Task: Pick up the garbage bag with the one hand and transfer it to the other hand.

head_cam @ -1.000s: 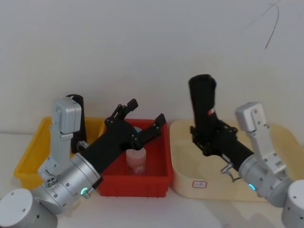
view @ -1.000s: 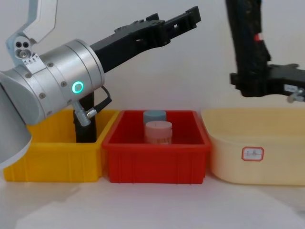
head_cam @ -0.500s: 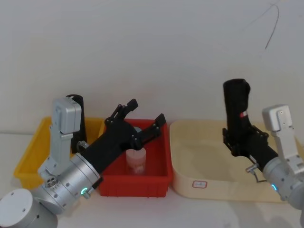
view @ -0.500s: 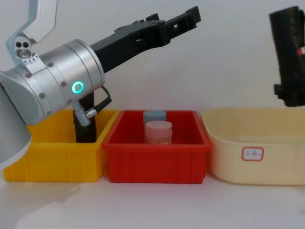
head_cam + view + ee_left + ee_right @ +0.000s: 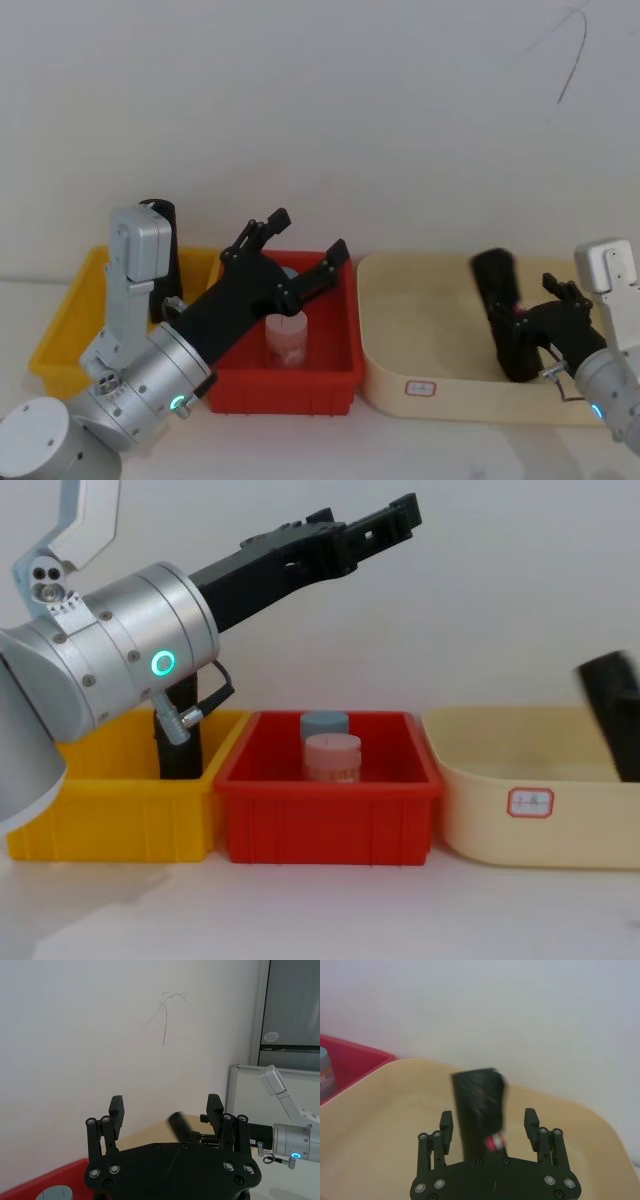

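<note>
The garbage bag [image 5: 503, 310], a thick black roll with a red-and-white sticker [image 5: 494, 1142], leans blurred inside the cream tub [image 5: 400, 340] at the right. My right gripper [image 5: 538, 312] is low over the tub and open. The roll [image 5: 477, 1110] lies between its fingers, which stand wider than it, with a gap on one side. In the chest view the roll's top [image 5: 612, 715] pokes above the tub wall. My left gripper [image 5: 308, 235] hangs open and empty above the red bin [image 5: 340, 375], pointing toward the right; it also shows in the chest view [image 5: 385, 520] and in its own wrist view [image 5: 166, 1105].
Two jars [image 5: 332, 758] stand in the red bin. A yellow bin [image 5: 100, 820] at the left holds a slimmer black roll [image 5: 182, 745], partly behind my left arm. The three containers sit side by side against a white wall.
My right gripper carried the garbage bag rightward and down from high above the tub into it, and its fingers have come apart from the roll. The left arm has not moved.
</note>
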